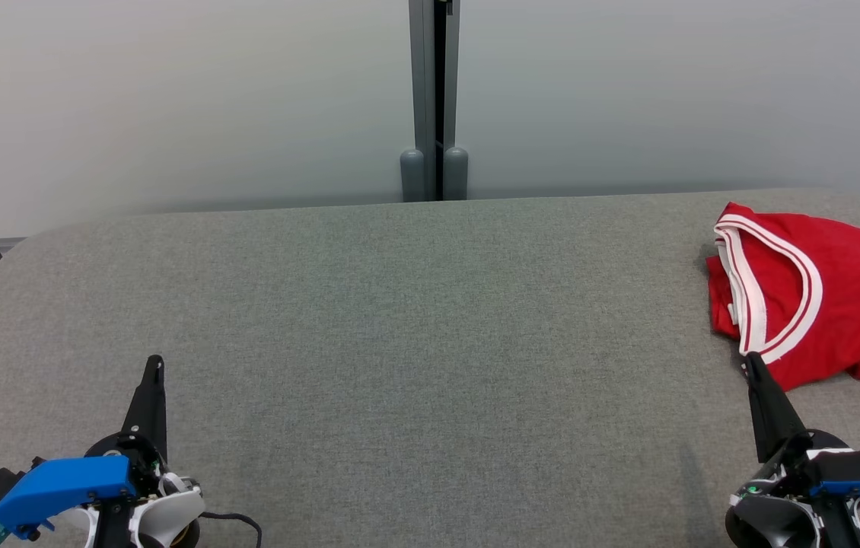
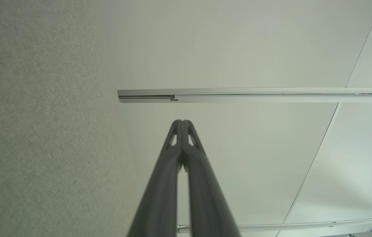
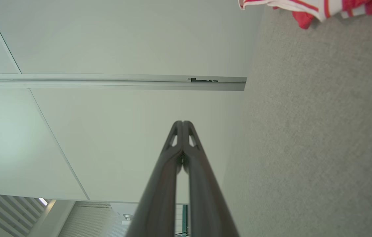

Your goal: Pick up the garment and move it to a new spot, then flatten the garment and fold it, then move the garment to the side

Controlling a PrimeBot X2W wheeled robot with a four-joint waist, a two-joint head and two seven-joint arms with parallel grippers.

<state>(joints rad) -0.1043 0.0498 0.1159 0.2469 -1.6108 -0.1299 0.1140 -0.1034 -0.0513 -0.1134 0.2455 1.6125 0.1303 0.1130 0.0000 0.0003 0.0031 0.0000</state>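
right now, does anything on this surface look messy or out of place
Only the red jersey: it lies rumpled at the far right of the grey fabric surface, its white-trimmed neckline bunched and one side running out of the head view.

red garment (image 1: 818,293), white trim; grey table (image 1: 399,327).

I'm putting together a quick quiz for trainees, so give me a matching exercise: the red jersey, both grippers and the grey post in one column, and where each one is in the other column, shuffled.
Column one
1. red jersey
2. left gripper
3. right gripper
4. grey post

Column two
A. upright behind the far edge of the table, mid head view
B. lower left, shut, over bare fabric
C. lying at the table's right end
D. lower right, shut, tip by the jersey's near edge

Pairs: 1-C, 2-B, 3-D, 4-A
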